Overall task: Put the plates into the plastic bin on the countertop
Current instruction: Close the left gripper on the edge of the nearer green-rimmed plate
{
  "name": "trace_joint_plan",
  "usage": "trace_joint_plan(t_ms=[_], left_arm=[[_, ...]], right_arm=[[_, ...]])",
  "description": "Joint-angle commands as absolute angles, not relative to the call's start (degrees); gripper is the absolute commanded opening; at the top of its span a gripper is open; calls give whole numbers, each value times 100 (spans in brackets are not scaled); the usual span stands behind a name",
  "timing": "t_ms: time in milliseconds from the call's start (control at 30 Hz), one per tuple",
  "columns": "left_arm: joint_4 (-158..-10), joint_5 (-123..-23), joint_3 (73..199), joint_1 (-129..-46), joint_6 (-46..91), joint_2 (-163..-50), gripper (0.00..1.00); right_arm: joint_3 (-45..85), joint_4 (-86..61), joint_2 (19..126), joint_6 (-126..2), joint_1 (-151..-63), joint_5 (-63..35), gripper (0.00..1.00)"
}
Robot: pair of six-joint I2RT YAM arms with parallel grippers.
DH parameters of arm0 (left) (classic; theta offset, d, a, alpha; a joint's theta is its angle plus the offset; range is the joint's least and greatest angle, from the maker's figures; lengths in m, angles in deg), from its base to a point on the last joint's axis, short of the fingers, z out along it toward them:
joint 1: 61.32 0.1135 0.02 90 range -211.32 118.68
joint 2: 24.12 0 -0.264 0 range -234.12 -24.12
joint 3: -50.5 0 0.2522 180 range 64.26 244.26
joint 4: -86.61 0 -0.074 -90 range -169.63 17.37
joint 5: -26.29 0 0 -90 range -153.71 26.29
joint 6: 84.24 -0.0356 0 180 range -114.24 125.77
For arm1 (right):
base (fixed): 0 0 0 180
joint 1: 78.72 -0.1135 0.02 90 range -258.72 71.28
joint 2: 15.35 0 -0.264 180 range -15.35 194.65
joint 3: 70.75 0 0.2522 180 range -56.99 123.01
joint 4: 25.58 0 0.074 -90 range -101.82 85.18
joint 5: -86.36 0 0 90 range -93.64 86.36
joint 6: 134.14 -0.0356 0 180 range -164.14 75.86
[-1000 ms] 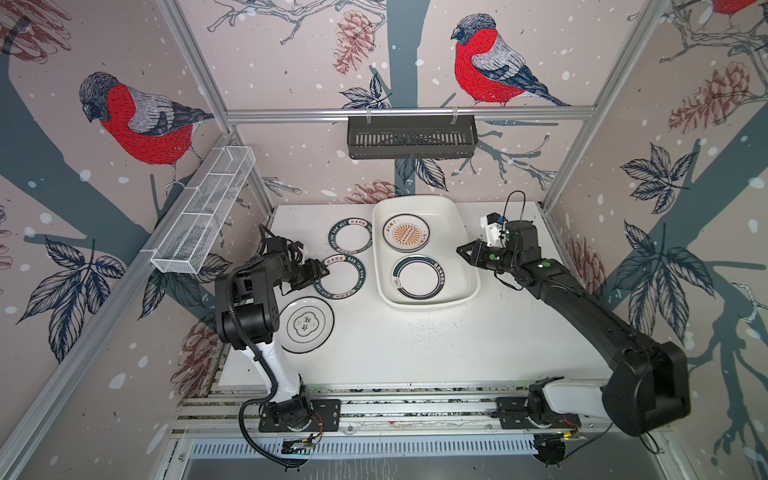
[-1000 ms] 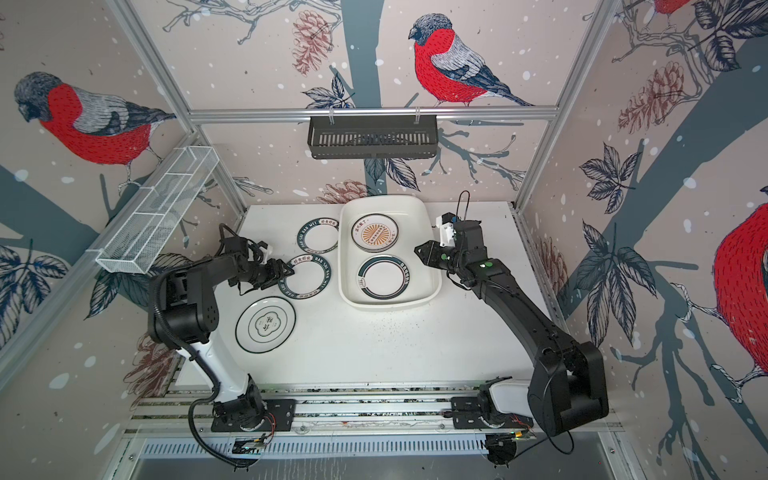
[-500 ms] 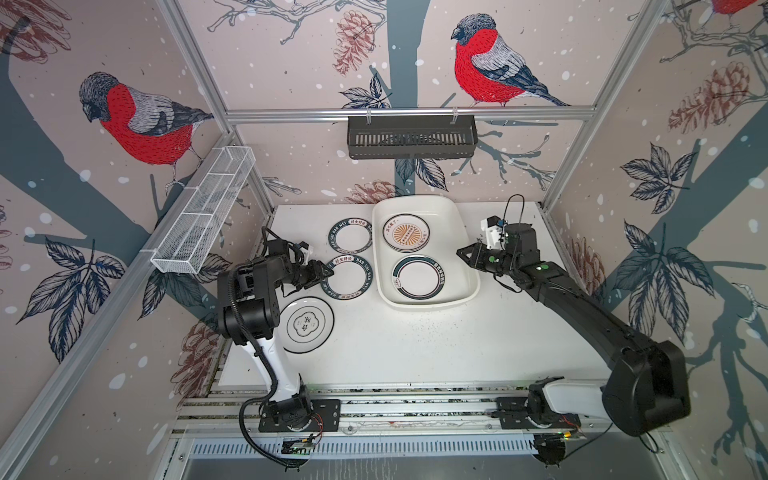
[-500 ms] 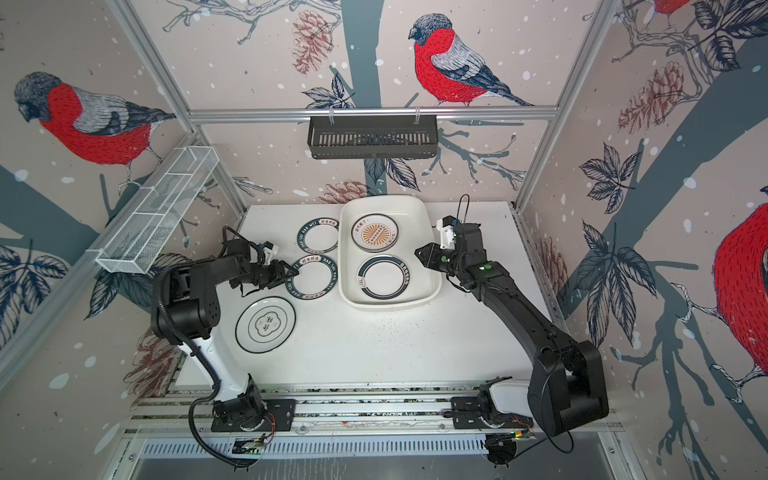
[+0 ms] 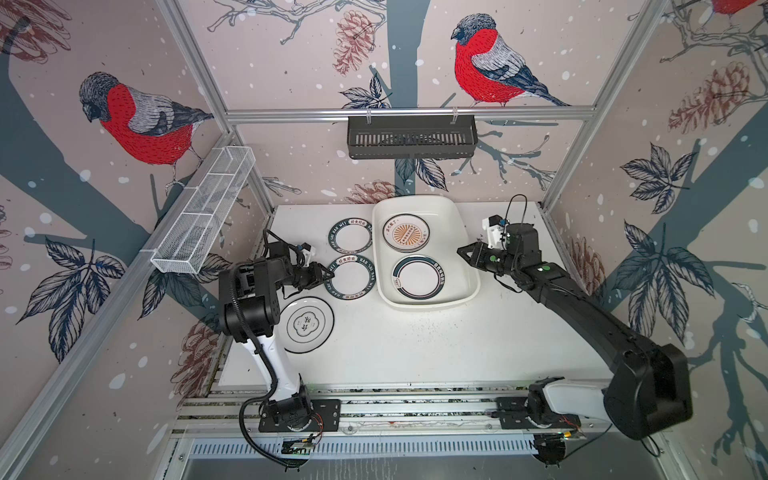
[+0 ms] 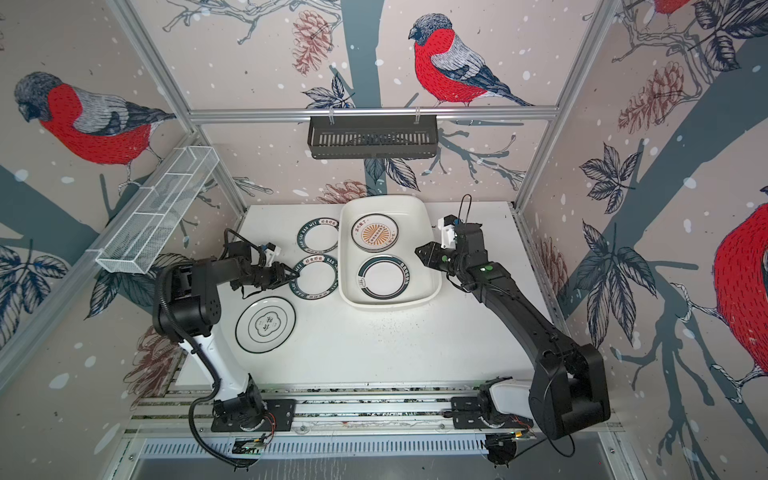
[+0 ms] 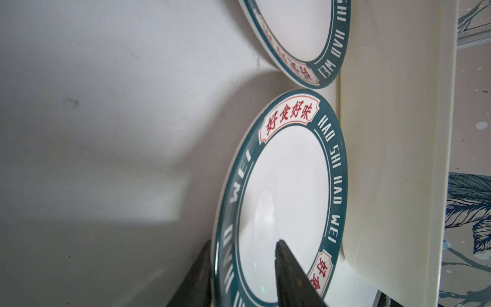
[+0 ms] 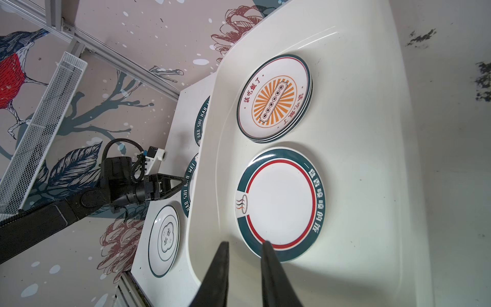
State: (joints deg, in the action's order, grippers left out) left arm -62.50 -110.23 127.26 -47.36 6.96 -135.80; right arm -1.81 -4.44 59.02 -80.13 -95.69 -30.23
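On the white countertop (image 5: pixel 415 345) lie two teal-rimmed lettered plates, the nearer (image 5: pixel 351 277) (image 7: pixel 281 199) and the farther (image 5: pixel 350 235), and a plate with a black quatrefoil emblem (image 5: pixel 306 325). My left gripper (image 5: pixel 330 274) (image 7: pixel 241 242) straddles the nearer plate's left rim. One finger sits outside the edge, the other over the well, and the jaws stand apart; the plate lies flat. The plastic bin (image 5: pixel 422 305) holds a sunburst plate (image 8: pixel 275 98) on top of a small stack and a teal and red ringed plate (image 8: pixel 281 204). My right gripper (image 5: pixel 459 250) (image 8: pixel 245 242) hovers at the bin's right rim, narrowly open and empty.
A black slotted basket (image 5: pixel 411 135) hangs on the back rail. On the left wall rail sits a white wire-mesh tray (image 5: pixel 203 216). Aluminium frame posts bound the table on all sides. Dark specks dot the countertop in front of the bin.
My left gripper has slid right onto the nearer lettered plate's rim and its jaws have narrowed around it. The right arm has hardly moved.
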Motion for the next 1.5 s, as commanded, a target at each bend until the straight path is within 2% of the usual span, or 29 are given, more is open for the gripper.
trace_joint_plan(t_ms=[0,67,267,400,633,733,900,1100,1233,1333,1467], left_arm=[[-6137,-11045,12761,-4737,576,-13636,40],[-6147,-11047,12770,-4744,576,-13636,37],[-6031,-11011,12799,-4743,480,-13636,37],[-6005,-11082,12844,-4743,480,-13678,31],[-5976,-11164,12870,-4743,475,-13750,27],[-5978,-11218,12884,-4746,508,-13767,22],[-5980,-11274,12894,-4740,524,-13734,21],[-5950,-11323,12924,-4735,576,-13640,15],[-5943,-11367,12936,-4734,594,-13639,4],[-5906,-11417,12949,-4734,603,-13653,0],[-5898,-11442,12994,-4734,629,-13568,0]], right_arm=[[-144,-608,5883,-8030,-9568,-3054,24],[-144,-632,5883,-8030,-9568,-3053,24],[-171,-655,5910,-8031,-9568,-3071,24],[-177,-672,5911,-8031,-9555,-3080,24],[-204,-699,5896,-8053,-9514,-3194,24],[-223,-705,5862,-8058,-9500,-3194,24],[-274,-717,5847,-8053,-9470,-3203,24],[-303,-734,5826,-8062,-9454,-3213,23],[-311,-757,5823,-8070,-9454,-3230,23],[-303,-756,5813,-8072,-9445,-3227,23],[-303,-735,5813,-8057,-9432,-3238,23]])
